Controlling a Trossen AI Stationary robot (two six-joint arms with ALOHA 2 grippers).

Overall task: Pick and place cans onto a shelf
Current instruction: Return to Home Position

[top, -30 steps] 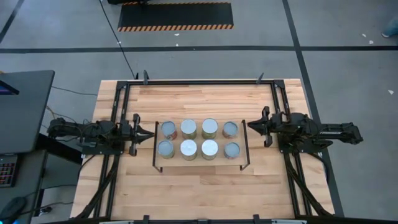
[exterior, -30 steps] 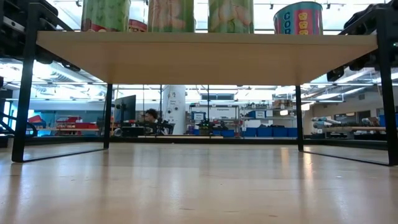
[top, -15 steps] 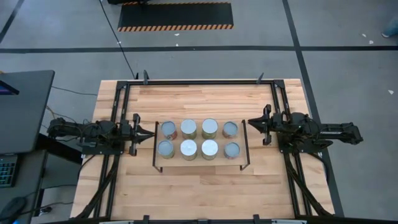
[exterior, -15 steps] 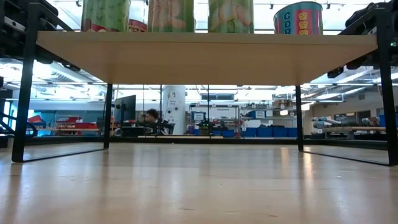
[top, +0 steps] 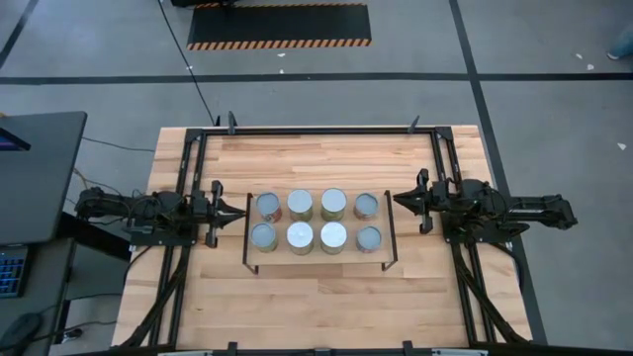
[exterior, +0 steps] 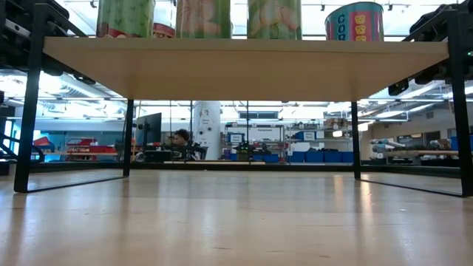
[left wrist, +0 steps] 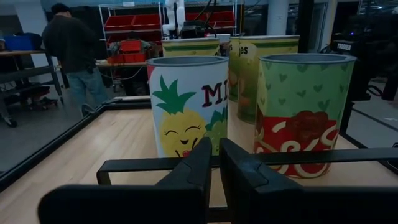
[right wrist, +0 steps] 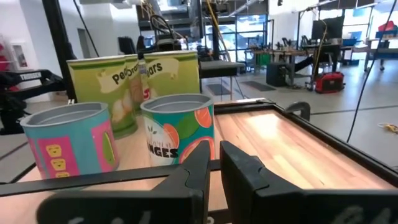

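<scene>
Eight cans [top: 300, 235] stood on the shelf [top: 316, 259] between the left gripper [top: 240, 209] and right gripper [top: 398, 200], touching neither. Both jaws were clenched, empty. Legible: pineapple can [left wrist: 186, 106] "MI", teal can [right wrist: 179, 127] "ANGES".

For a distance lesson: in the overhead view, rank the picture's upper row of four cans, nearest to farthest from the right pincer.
1. Right-end can, next to the right pincer.
2. Second can from right.
3. Third can from right.
4. Left-end can.
</scene>
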